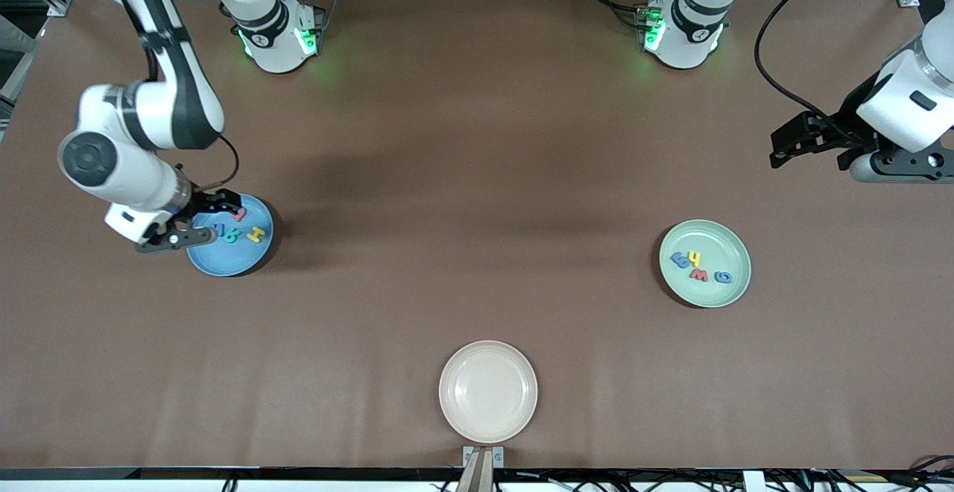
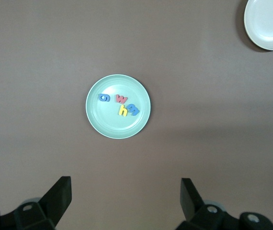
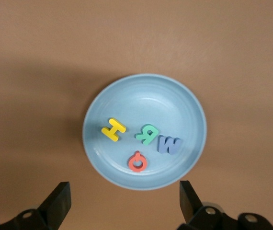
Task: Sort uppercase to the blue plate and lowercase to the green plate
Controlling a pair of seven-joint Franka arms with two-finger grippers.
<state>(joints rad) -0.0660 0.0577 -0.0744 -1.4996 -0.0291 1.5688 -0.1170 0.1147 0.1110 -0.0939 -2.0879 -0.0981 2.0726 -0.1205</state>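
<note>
Now the right gripper (image 1: 195,218) is hovering over the blue plate (image 1: 223,262), fingers apart, clear of the uppercase letters (image 3: 141,141); the left gripper (image 1: 809,142), fingers apart, is waiting over bare counter (image 1: 477,179) near the green plate (image 1: 734,287), where the lowercase letters (image 2: 119,104) are lying

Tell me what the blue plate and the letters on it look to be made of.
Blue plate: likely plastic or melamine, smooth and glossy, with faint highlights and concentric rings. Letters, such as the yellow H: apparently foam, matte, thick-cut with flat, solid colour.
</note>
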